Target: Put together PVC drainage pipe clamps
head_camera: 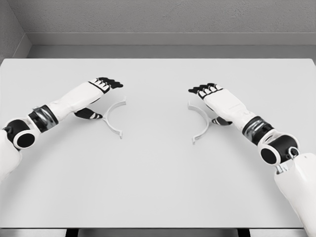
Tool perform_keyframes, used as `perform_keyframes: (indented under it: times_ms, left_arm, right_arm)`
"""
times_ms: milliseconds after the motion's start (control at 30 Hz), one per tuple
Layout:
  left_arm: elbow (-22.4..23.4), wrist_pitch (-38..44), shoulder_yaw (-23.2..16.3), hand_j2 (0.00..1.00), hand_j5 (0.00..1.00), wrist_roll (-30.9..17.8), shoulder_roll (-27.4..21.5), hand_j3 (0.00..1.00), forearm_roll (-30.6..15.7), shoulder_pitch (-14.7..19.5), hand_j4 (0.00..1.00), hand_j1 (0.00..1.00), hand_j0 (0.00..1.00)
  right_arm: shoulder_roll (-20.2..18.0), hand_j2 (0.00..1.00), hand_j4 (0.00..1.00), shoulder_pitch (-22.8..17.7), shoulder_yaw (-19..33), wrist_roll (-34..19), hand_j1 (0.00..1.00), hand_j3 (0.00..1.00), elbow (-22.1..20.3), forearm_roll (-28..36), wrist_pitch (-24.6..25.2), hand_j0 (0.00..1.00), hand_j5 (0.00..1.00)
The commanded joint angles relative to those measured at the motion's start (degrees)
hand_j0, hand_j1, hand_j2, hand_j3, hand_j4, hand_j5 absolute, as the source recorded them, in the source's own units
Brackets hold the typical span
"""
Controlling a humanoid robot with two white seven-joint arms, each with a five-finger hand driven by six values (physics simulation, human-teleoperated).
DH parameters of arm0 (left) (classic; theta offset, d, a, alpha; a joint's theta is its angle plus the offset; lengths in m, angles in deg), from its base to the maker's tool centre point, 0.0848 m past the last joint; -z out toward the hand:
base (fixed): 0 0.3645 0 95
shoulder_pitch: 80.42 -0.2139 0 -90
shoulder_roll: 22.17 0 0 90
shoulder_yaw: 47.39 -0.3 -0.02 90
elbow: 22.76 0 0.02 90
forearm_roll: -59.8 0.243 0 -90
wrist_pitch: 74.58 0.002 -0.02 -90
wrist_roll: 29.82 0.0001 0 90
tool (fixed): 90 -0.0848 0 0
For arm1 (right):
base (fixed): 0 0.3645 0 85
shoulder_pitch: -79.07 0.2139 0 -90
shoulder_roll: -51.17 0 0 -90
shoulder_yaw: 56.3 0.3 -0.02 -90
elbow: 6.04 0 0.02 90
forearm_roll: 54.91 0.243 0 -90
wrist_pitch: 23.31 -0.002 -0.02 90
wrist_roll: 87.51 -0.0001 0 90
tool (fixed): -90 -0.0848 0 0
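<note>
Left hand (101,88) is reaching in from the lower left, forearm angled up toward the middle of the table (158,177), palm side down, black fingers stretched out flat and pointing right and a bit far. Thumb hangs below, near the table surface. It's holding nothing, fingers relaxed and fairly open.

Just beside it, to the right and nearer, sits the left clamp half (112,117), a white half-ring lying flat. Its curve bulges left toward the hand and the open side faces right; the ends run from far to near, with little flat tabs at each tip. Can't tell if the thumb actually touches it.

Across a bare gap is the right clamp half (202,122), same shape mirrored: bulge to the right, opening facing left, ends lined up far to near.

Right hand (211,93) comes in from the lower right, fingers out straight pointing left and far, loose, gripping nothing, hovering over the far end of that half-ring.
</note>
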Motion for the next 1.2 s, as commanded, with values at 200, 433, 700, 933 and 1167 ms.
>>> perform_keyframes:
  times_ms: [200,433,700,933,1167]
  left_arm:
    - [-0.07,0.01,0.04,1.00,1.00,0.03,1.48,1.00,-0.34,0.00,1.00,1.00,1.00]
    - [-0.59,0.01,0.04,1.00,1.00,0.03,3.41,1.00,-0.25,-0.26,1.00,1.00,1.00]
    - [-0.07,0.01,0.66,1.00,1.00,0.03,3.24,1.00,-0.25,0.00,1.00,1.00,1.00]
    - [3.36,0.01,0.48,1.00,1.00,0.03,3.24,1.00,-0.34,2.37,1.00,1.00,1.00]
    - [5.82,0.01,0.31,1.00,1.00,0.03,5.35,1.00,-0.34,3.95,1.00,1.00,1.00]
  right_arm:
    - [0.59,1.00,1.00,0.18,-1.04,-0.07,1.00,1.00,-0.04,0.19,0.50,1.00,1.00]
    - [0.59,1.00,1.00,0.18,-0.87,0.02,1.00,1.00,0.22,-0.08,1.38,1.00,1.00]
    - [0.59,1.00,1.00,0.44,-0.86,0.10,1.00,1.00,1.89,-0.51,1.65,1.00,1.00]
    - [0.68,1.00,1.00,0.44,-1.66,0.02,1.00,1.00,1.10,-0.95,1.73,1.00,1.00]
    - [0.77,1.00,1.00,0.35,-1.92,-0.07,1.00,1.00,0.22,-0.87,1.65,1.00,1.00]
